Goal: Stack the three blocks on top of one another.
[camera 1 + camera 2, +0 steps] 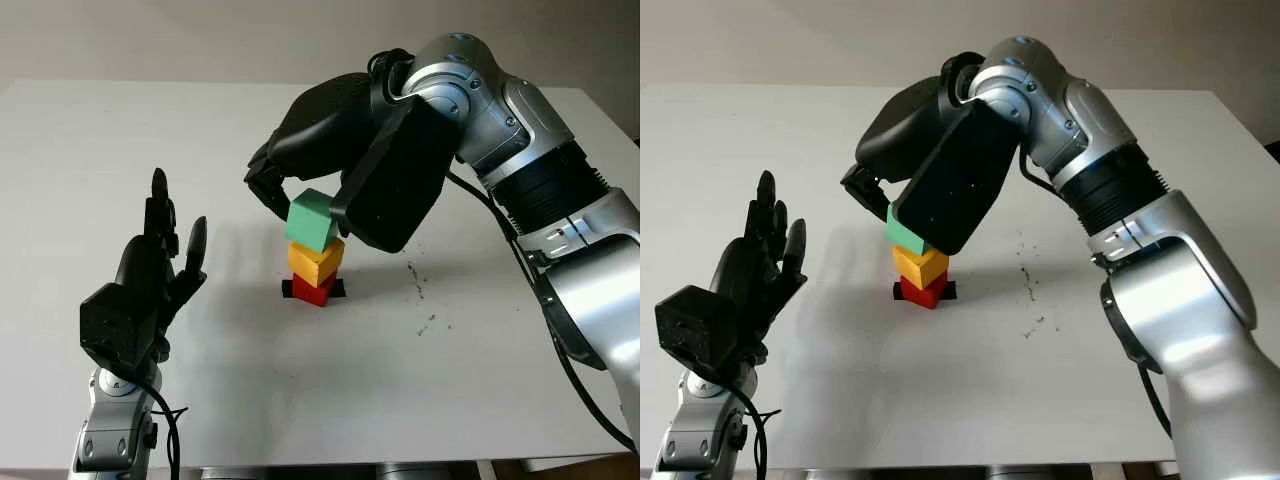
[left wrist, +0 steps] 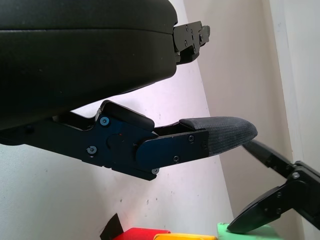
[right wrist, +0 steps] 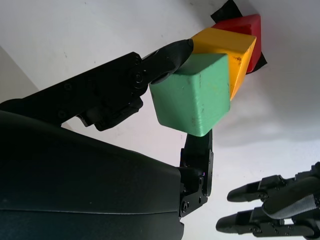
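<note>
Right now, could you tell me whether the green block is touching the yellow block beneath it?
Touching: in the right wrist view the green block, gripped by the right hand, sits flush against the yellow block, no gap.

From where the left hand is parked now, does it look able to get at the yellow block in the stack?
Probably not cleanly. The left hand is open beside the stack, but the green block sits on the yellow block, and the right hand, shut on the green block, crowds that spot.

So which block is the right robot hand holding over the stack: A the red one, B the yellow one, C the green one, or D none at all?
C: the right robot hand grips the green block on top of the yellow block, with the red block at the bottom.
</note>
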You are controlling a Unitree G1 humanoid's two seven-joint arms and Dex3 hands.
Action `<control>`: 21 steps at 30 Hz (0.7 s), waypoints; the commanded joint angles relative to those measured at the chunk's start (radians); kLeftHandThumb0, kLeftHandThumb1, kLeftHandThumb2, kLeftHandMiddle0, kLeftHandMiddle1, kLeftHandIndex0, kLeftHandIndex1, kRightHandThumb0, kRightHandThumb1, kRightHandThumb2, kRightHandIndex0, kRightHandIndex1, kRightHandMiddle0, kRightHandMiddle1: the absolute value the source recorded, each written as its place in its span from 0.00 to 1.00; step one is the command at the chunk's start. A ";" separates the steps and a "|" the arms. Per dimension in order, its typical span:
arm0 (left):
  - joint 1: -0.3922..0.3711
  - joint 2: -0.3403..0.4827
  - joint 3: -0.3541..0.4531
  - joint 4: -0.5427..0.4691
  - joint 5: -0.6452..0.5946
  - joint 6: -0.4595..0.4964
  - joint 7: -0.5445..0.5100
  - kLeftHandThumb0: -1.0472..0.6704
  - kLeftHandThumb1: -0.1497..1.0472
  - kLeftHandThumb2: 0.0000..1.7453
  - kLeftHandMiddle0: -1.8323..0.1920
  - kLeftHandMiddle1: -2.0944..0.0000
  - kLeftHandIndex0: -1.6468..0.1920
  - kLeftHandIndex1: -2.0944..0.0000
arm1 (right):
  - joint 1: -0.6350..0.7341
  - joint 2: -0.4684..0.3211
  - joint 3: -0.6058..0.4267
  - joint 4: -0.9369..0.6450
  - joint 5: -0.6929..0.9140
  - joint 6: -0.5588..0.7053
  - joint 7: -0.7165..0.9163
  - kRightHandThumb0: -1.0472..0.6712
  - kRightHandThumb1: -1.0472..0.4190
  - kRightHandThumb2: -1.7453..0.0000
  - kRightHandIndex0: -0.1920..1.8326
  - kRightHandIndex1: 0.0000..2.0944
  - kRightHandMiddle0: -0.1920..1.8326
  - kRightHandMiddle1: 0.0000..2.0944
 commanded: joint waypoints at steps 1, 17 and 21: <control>0.005 -0.002 0.001 -0.008 -0.001 -0.013 0.001 0.15 1.00 0.33 0.99 0.98 1.00 0.98 | 0.010 -0.003 0.003 0.001 -0.001 -0.003 0.003 0.36 0.10 0.97 0.21 0.04 0.30 0.70; 0.002 -0.004 -0.001 -0.005 -0.003 -0.006 0.000 0.15 1.00 0.33 1.00 0.98 1.00 0.98 | 0.043 -0.002 0.006 0.019 0.009 -0.004 0.006 0.36 0.11 0.97 0.17 0.00 0.26 0.76; 0.001 -0.005 0.000 -0.002 -0.008 -0.012 -0.002 0.15 1.00 0.33 1.00 0.98 1.00 0.99 | 0.044 -0.003 0.006 0.027 0.014 -0.018 0.004 0.35 0.10 0.97 0.18 0.02 0.24 0.79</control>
